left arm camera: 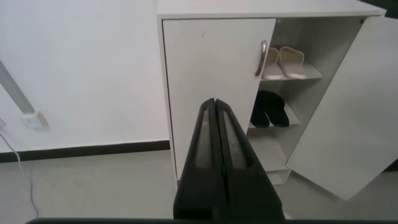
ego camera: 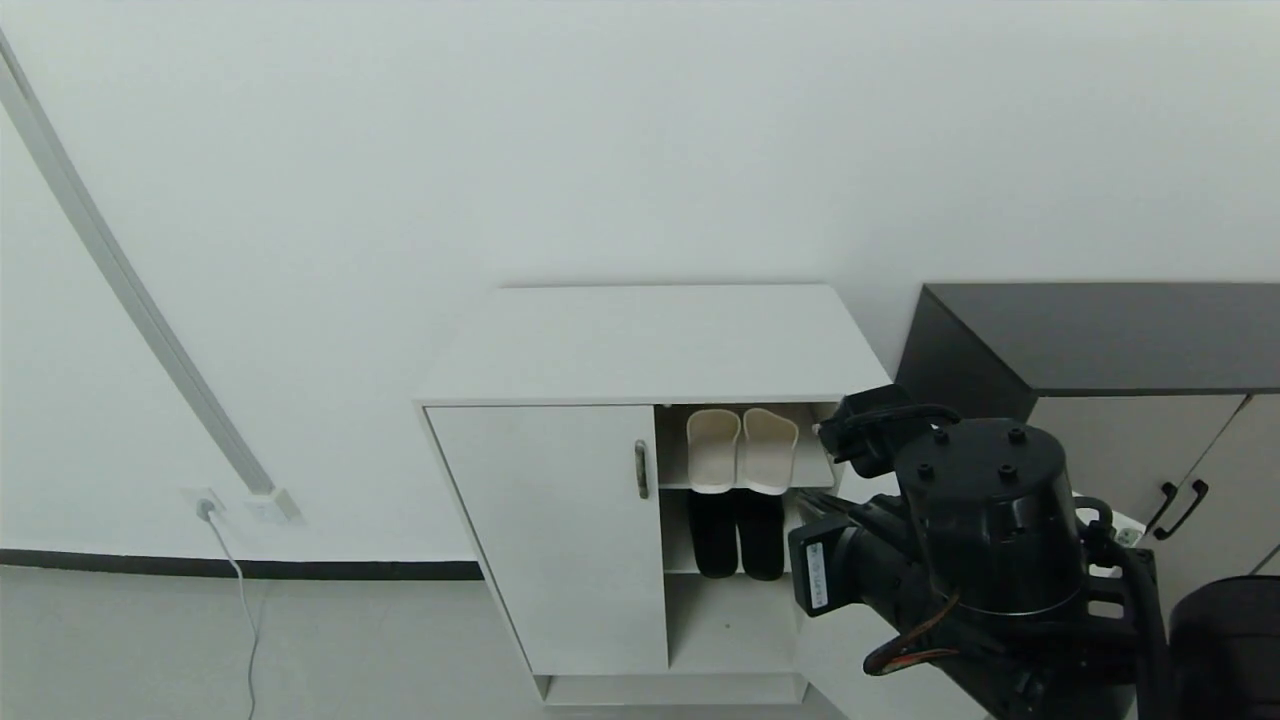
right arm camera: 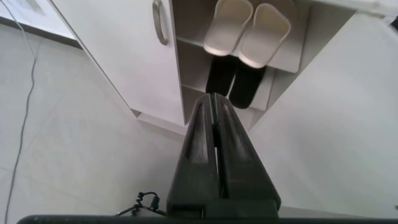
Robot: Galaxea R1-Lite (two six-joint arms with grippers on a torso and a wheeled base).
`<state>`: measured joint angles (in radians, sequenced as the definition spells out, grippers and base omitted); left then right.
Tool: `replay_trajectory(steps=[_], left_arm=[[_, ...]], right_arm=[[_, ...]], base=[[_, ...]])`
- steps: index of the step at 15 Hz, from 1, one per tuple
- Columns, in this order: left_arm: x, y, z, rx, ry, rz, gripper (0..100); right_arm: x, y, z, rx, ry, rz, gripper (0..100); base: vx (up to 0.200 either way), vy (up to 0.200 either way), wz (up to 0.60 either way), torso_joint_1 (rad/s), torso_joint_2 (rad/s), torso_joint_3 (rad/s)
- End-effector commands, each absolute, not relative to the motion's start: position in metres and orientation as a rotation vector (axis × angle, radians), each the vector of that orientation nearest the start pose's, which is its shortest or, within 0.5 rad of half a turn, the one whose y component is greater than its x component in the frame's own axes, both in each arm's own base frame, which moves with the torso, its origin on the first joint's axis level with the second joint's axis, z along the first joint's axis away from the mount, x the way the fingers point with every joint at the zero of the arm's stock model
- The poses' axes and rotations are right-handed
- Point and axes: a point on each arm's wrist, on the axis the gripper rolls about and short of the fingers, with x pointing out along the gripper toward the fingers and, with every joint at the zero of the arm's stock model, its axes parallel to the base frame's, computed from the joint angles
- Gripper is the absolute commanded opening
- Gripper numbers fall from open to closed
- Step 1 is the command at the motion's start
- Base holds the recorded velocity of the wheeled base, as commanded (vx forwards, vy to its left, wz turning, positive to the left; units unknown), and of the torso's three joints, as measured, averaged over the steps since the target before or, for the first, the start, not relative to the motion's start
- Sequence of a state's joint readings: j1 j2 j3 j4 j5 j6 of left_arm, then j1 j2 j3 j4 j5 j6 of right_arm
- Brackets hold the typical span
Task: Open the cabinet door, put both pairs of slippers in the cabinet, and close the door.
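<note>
The white cabinet [ego camera: 650, 345] stands against the wall with its left door [ego camera: 550, 530] closed and its right door [left arm camera: 348, 106] swung open. A beige pair of slippers [ego camera: 741, 450] lies on the top shelf. A black pair of slippers [ego camera: 738, 535] lies on the shelf below. My right arm [ego camera: 980, 540] hangs in front of the open side. Its gripper [right arm camera: 214, 97] is shut and empty, pointing down at the cabinet's foot, short of the shelves. My left gripper [left arm camera: 214, 101] is shut and empty, held low and back from the closed left door.
A metal handle [ego camera: 641, 469] sits on the closed door's inner edge. A dark-topped cabinet [ego camera: 1100, 340] with black handles [ego camera: 1180, 508] stands to the right. A wall socket with a trailing cable [ego camera: 207, 507] is at the left. Grey floor [ego camera: 250, 650] lies open before the cabinet.
</note>
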<state>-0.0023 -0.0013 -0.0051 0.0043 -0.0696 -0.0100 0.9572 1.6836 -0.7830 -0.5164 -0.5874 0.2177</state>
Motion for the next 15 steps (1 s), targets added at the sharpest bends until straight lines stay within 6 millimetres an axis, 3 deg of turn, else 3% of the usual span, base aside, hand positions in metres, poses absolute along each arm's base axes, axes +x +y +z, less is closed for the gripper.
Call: replay_trajectory(steps=[1,3,8,15], left_arm=[[-0.0232,-0.0015,0.0763,-0.011,0.000,-0.072,0],[-0.0232,-0.0015,0.0763,-0.011,0.000,-0.072,0],[-0.0232,-0.0015,0.0763,-0.011,0.000,-0.072,0],[-0.0232,-0.0015,0.0763,-0.011,0.000,-0.072,0]], right_arm=[[0.1795,0.2325,0.1707,-0.056,0.314,0.330,0],[0.1830,0.2296,0.1704,-0.055,0.315,0.315,0],[0.1826,0.2284,0.1680,-0.061,0.322,0.316,0],[0.1821,0.2284,0.1683,-0.061,0.321,0.316,0]], base=[[0.000,0.000,0.00,0.266,-0.61,-0.334],[0.000,0.000,0.00,0.217,-0.51,-0.261],[0.000,0.000,0.00,0.021,-0.04,-0.021],[0.000,0.000,-0.60,0.006,0.00,0.004]])
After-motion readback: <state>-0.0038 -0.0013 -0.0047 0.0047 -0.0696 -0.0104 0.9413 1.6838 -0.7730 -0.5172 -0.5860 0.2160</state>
